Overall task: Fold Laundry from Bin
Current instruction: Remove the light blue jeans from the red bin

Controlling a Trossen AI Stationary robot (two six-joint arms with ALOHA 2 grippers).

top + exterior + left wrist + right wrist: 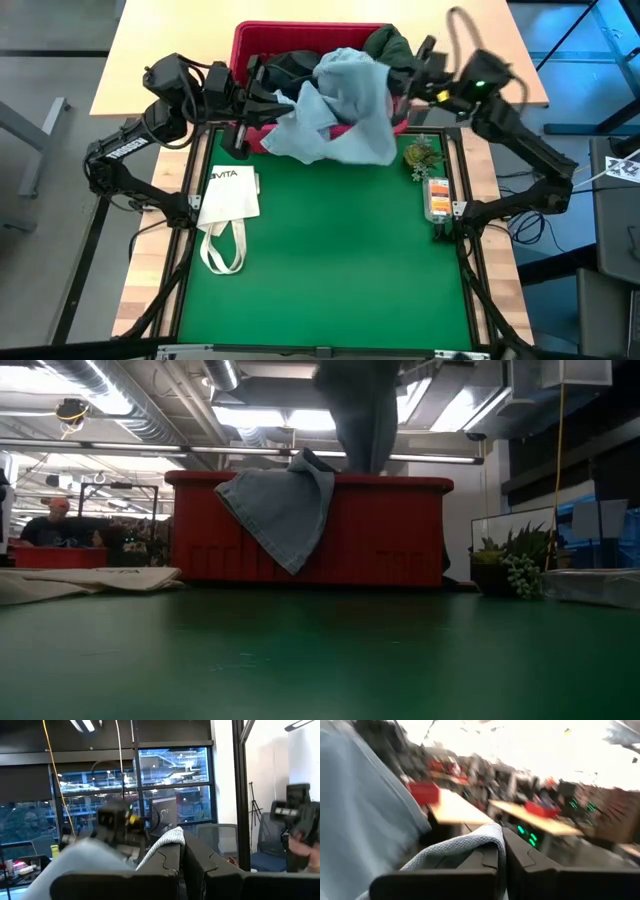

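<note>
Jeans (335, 110) of light blue denim hang bunched at the upper centre of the high view, lifted over the red bin (250, 45) with one part draped partway down its front wall above the green mat (320, 260). Left gripper (262, 98) pinches the denim's left side, fingers closed on cloth. Right gripper (405, 82) is clamped on the right side. Dark garments (390, 45) lie in the bin. A white tote bag (228, 195) lies at left; a small plant (420, 155) stands at right.

Exposed ducts (130, 405) w/ strip lights (270, 418) overhead; big windows (172, 780); wooden tables (457, 807) beyond.
</note>
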